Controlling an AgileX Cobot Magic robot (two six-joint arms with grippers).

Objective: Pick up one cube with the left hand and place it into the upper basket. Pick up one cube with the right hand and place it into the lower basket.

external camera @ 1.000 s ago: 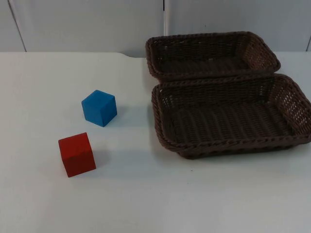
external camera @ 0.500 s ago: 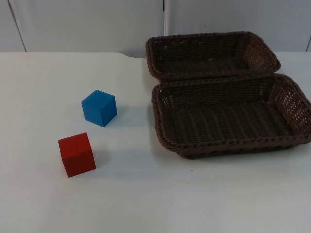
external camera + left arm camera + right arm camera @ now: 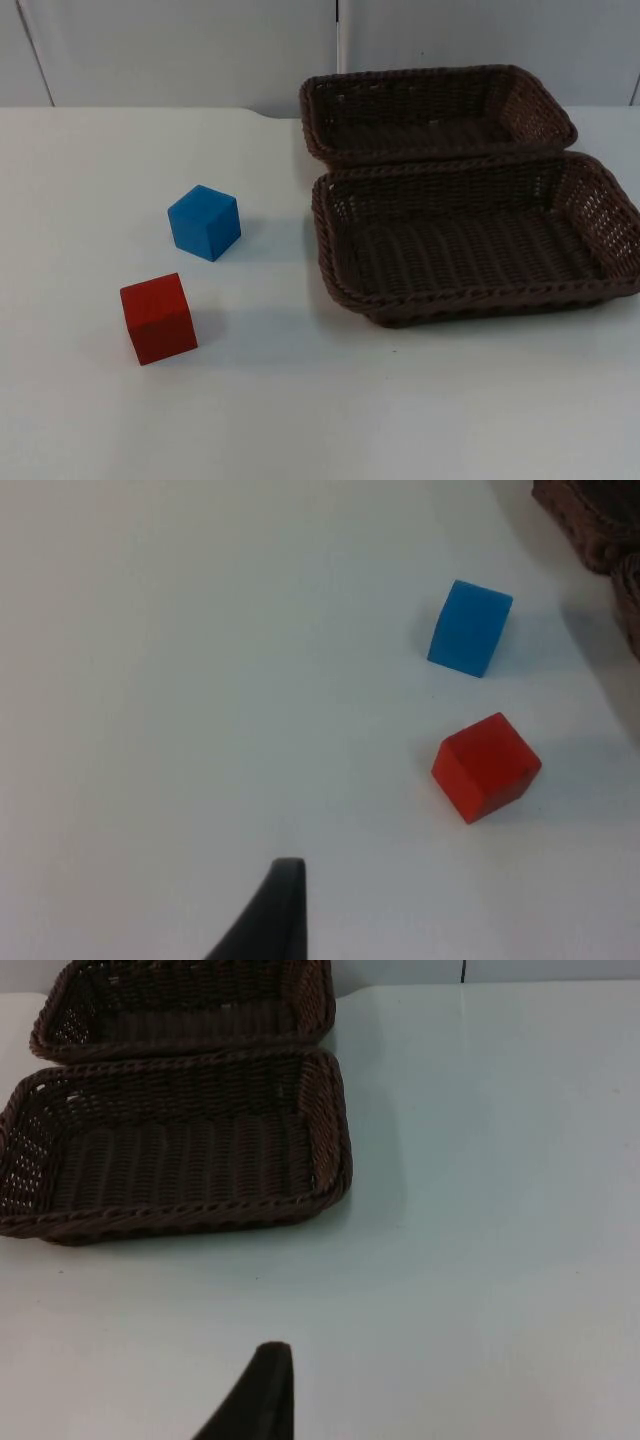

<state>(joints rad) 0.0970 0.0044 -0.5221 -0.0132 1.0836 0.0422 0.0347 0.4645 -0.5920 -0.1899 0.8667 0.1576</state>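
A blue cube [image 3: 204, 222] stands on the white table left of the baskets. A red cube [image 3: 158, 317] sits a little nearer and further left. Two brown wicker baskets lie side by side at the right, both with nothing in them: the upper basket [image 3: 420, 125] at the back and the lower basket [image 3: 470, 245] in front of it. My left gripper [image 3: 272, 910] hangs over bare table, well apart from the red cube [image 3: 486, 766] and the blue cube [image 3: 470, 628]. My right gripper [image 3: 258, 1392] hovers over bare table, short of the lower basket [image 3: 170, 1160] and the upper basket [image 3: 185, 1005].
The grey partition wall [image 3: 180, 50] closes the table at the back. Open white table top [image 3: 330, 410] stretches in front of the cubes and baskets.
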